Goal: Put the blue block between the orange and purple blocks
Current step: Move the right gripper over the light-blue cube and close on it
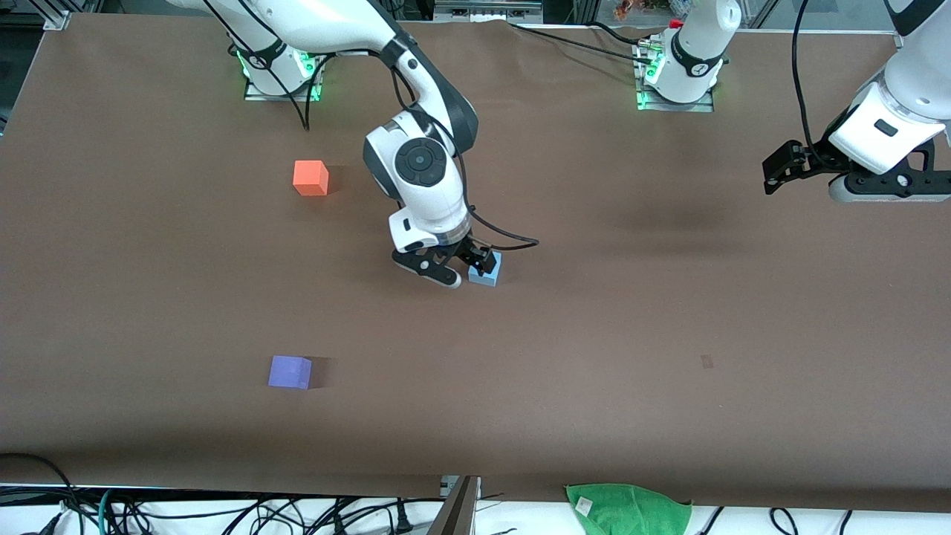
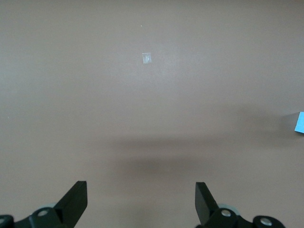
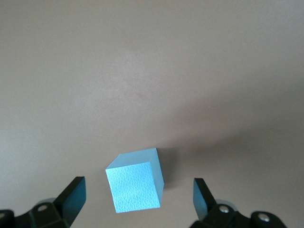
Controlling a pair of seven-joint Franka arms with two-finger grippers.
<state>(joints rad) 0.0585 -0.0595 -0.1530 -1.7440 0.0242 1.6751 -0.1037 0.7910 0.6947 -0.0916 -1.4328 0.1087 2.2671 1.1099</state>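
Observation:
The sky-blue block (image 1: 487, 276) (image 3: 135, 183) rests on the brown table near its middle. My right gripper (image 1: 466, 276) (image 3: 138, 187) is low over it and open. One finger stands off each side of the cube and neither touches it. The orange block (image 1: 310, 178) lies toward the right arm's end, farther from the front camera. The purple block (image 1: 290, 371) lies nearer to that camera, roughly in line with the orange one. My left gripper (image 1: 888, 195) (image 2: 141, 190) waits open over bare table at the left arm's end. An edge of the blue block (image 2: 299, 122) shows in its wrist view.
A small pale tape mark (image 1: 706, 362) (image 2: 147, 58) is stuck on the table toward the left arm's end. A green cloth (image 1: 628, 509) hangs off the table's front edge. Cables lie along that edge and near the arm bases.

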